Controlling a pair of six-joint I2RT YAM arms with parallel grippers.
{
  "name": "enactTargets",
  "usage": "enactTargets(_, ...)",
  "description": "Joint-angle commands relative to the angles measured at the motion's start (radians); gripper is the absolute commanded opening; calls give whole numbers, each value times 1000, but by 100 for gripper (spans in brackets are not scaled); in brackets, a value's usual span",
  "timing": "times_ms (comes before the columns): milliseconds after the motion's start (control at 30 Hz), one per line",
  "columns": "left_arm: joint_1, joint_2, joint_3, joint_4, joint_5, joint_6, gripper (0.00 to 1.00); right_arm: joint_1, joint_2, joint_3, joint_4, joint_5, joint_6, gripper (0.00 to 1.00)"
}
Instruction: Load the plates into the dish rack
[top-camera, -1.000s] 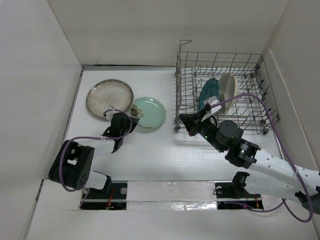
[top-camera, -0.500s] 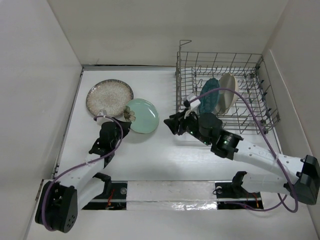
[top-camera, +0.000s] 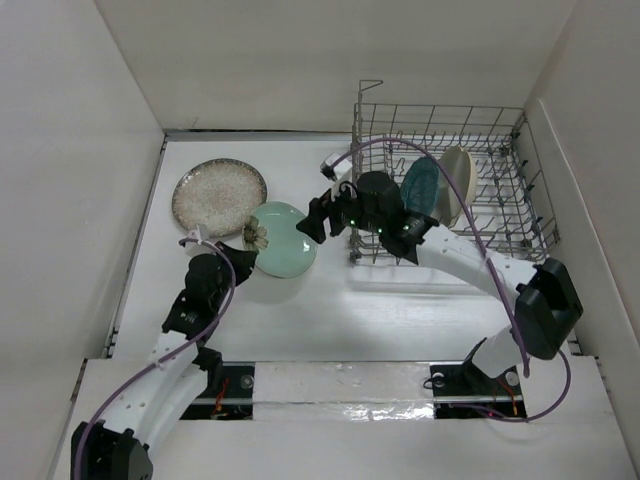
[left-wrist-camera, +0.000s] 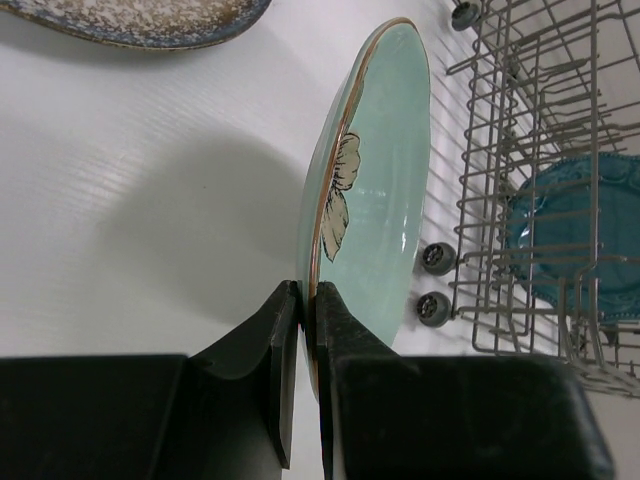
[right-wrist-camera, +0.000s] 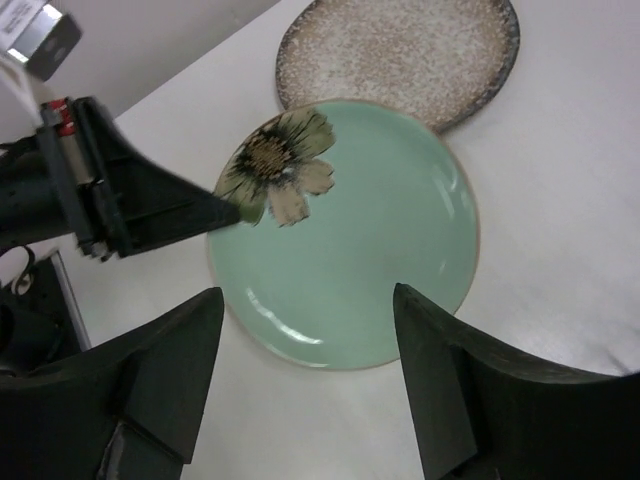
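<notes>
Swung left off the grey wire rack (top-camera: 440, 118), right end effector (top-camera: 320, 216) spreads over pale mint flower plate (left-wrist-camera: 385, 180) pinched by left end effector (left-wrist-camera: 308, 300)

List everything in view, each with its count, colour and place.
speckled plate: one, beige with a dark rim, flat on the table at far left
mint plate: one, pale green with a flower, tilted between the speckled plate and the rack, rim gripped by the left tool
teal plate: one, dark teal, on edge in the rack
cream plate: one, cream, on edge in the rack beside the teal plate
rack: one, grey wire, on the table's right side
table: one, white
left tool: one, black, clamped on the mint plate's rim
right tool: one, black, open above the mint plate
</notes>
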Motion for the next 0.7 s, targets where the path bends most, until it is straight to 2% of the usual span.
enactTargets(0, 4, -111, 109, 54, 30, 23, 0, -57, 51, 110, -39, -142, -63, 76)
enactTargets(167, 4, -177, 206, -69, 31, 69, 0, -150, 188, 254, -128, -239, -106, 81)
enactTargets(333, 4, -197, 233, -101, 47, 79, 0, -163, 280, 367, -250, -392, -213, 81)
enactTargets(467, 4, -200, 247, -100, 47, 83, 0, -140, 321, 434, -335, -414, -300, 83)
enactTargets(667, 4, -212, 284, -120, 91, 92, 0, -149, 361, 470, -327, -395, -287, 84)
